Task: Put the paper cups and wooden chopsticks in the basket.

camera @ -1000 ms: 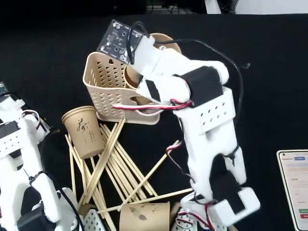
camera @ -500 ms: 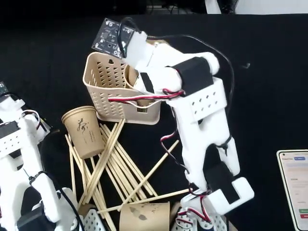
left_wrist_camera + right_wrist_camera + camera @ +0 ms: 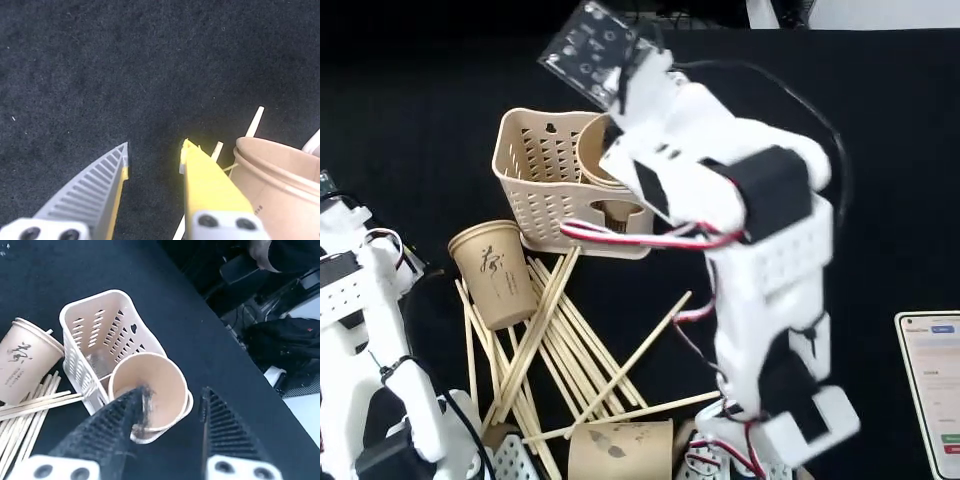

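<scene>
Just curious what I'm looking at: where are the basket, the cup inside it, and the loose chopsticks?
basket (image 3: 535, 165): high view, perforated side wall.
paper cup (image 3: 155, 377): right wrist view, inner wall.
wooden chopsticks (image 3: 533, 330): high view, middle of the bundle.

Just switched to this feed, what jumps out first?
The right arm's open pincer hangs over a paper cup standing in one end of the beige basket. In front of the basket, wooden chopsticks lie scattered on the black table, with a loose cup on them and another cup at the near edge.
</scene>
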You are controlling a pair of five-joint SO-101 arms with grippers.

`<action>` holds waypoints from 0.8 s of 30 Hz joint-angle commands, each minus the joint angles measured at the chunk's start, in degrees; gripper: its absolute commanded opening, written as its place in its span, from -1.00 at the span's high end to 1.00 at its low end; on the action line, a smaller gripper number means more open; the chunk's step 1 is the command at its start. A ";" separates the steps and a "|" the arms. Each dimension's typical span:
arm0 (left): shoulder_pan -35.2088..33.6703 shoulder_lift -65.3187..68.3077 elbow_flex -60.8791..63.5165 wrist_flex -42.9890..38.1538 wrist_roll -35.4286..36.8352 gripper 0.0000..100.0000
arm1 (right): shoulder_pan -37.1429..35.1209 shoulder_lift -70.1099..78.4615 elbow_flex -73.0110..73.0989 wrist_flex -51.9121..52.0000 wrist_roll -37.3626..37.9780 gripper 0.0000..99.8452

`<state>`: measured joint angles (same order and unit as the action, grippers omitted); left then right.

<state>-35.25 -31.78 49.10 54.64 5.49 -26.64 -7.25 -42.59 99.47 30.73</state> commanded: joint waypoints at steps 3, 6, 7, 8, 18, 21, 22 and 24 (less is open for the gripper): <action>-0.13 -1.76 -1.01 -0.79 0.26 0.65 | 0.53 -14.37 15.34 1.76 -0.70 0.63; 0.04 -1.76 -1.01 -0.79 0.18 0.65 | 0.44 -24.13 28.79 1.76 -0.70 0.63; 0.04 -1.67 -1.01 -0.79 0.18 0.65 | 0.44 -27.38 33.45 1.67 -0.35 0.63; 0.04 -1.67 -1.01 -0.79 0.18 0.65 | 0.44 -30.64 37.93 1.67 -0.18 0.63; -0.04 -1.67 -0.84 -0.79 0.18 0.65 | 1.49 -55.43 77.93 1.32 27.34 0.63; -0.04 -1.67 -0.92 -0.79 0.18 0.65 | 1.85 -55.43 86.99 0.18 34.81 0.63; -0.04 -1.67 -1.01 -0.79 0.18 0.65 | 1.85 -54.99 89.54 -0.44 37.01 0.63; -0.04 -1.58 -1.01 -0.79 0.18 0.65 | 1.67 -54.11 93.14 -1.49 40.88 0.63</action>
<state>-35.25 -31.78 49.10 54.64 5.49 -26.46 -61.32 46.37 99.03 65.63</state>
